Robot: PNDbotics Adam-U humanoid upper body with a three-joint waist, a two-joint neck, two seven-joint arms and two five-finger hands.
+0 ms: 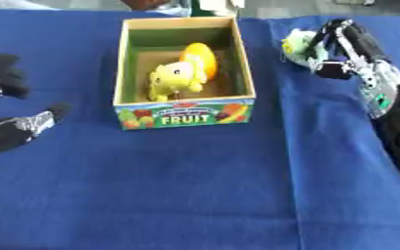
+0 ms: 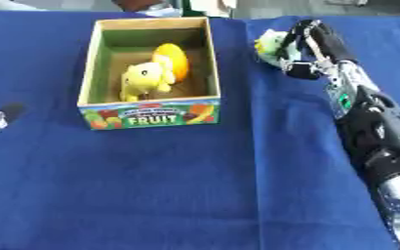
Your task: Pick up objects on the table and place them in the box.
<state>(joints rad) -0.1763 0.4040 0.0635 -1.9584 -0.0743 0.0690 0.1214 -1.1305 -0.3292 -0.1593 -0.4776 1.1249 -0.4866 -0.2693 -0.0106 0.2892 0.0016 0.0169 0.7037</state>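
Note:
A cardboard box (image 1: pixel 183 115) labelled FRUIT stands at the upper middle of the blue table. Inside it lie a yellow toy animal (image 1: pixel 174 78) and an orange-yellow fruit (image 1: pixel 200 57). To the box's right, my right hand (image 2: pixel 310 46) has its fingers curled round a pale green and white object (image 2: pixel 271 45), just above the cloth. The object is partly hidden by the fingers. My left hand (image 1: pixel 7 127) rests open at the left edge, away from the box.
The blue cloth (image 1: pixel 203 195) covers the whole table. My right forearm (image 2: pixel 374 141) runs down the right side. Something pale shows beyond the far edge behind the box.

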